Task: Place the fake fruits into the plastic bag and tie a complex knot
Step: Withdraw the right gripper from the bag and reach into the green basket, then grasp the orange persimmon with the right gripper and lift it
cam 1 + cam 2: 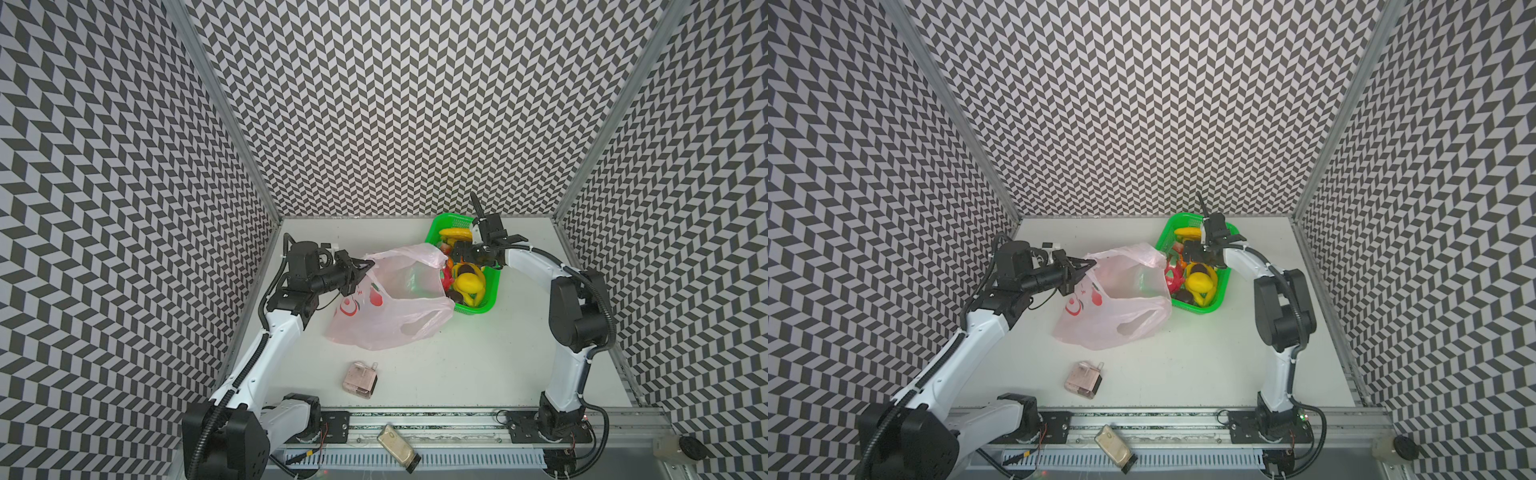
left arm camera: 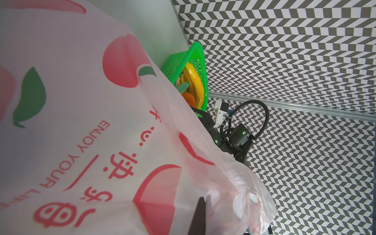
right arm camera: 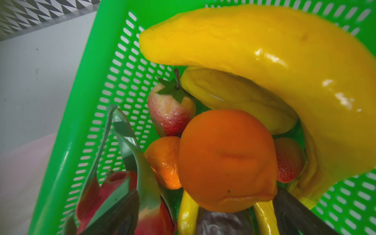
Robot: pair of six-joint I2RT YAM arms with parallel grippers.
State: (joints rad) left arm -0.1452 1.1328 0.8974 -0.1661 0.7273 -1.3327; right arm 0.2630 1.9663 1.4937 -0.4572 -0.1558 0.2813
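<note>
The plastic bag [image 1: 386,316] is laid on the tabletop [image 1: 498,365] just beside the green basket [image 1: 473,308], with its mouth turned toward the basket. Its rim on the side away from the basket is gripped by the clenched left pincer [image 1: 366,265]. The fake fruits [image 1: 469,282] are piled inside the basket. The right pincer [image 1: 459,252] is held over them, released and spread wide, and an orange [image 3: 227,160] is seen between its fingers [image 3: 122,213].
</note>
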